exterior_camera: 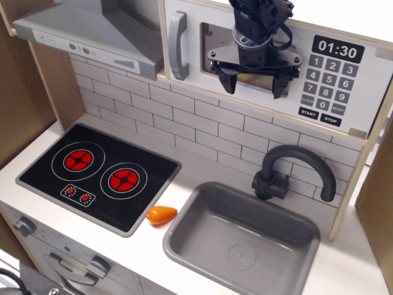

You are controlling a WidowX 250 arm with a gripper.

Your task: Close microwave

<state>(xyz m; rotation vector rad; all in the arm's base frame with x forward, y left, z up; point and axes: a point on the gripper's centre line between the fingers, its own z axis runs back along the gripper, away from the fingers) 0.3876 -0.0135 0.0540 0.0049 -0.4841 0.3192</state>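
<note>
The microwave (295, 117) is a pale-wood box at the top right, above the tiled wall. Its light-grey door (195, 80) lies flush against the box, with a grey bar handle (178, 46) at its left and a clear window behind my arm. The black keypad (328, 86) and clock display reading 01:30 sit at the right. My gripper (253, 83) is open and empty, its two black fingers spread wide and pointing down right in front of the door window. Something yellow shows faintly behind the window.
A grey slanted extractor hood (86, 31) hangs at the top left. Below are a black hob (98, 175) with two red rings, an orange carrot (161, 214), a grey sink (242, 239) and a black tap (288, 172).
</note>
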